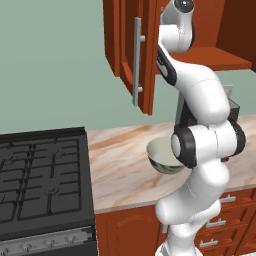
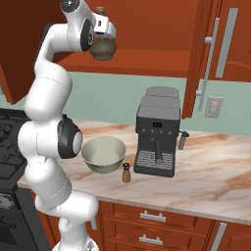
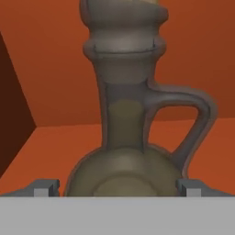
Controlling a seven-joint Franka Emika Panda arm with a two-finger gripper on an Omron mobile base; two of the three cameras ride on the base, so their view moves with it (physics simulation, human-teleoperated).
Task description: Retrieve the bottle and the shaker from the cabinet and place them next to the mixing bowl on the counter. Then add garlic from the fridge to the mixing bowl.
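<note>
Arm [image 2: 46, 105]: glossy white rounded segments, dark joint rings.
Wrist: white, grey cap.
Fingertips [image 3: 46, 188]: small, grey, blocky.

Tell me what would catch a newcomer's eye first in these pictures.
Probably the white arm reaching up into the open cabinet, its gripper at a round olive bottle with a looped handle. Below on the marble counter, a mixing bowl sits beside a small brown shaker and a grey coffee machine.

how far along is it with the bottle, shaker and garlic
Done: the shaker already stands on the counter beside the mixing bowl. In hand: the gripper is at the bottle in the open cabinet, fingers either side of its body. Left: setting the bottle down, then the garlic.
</note>
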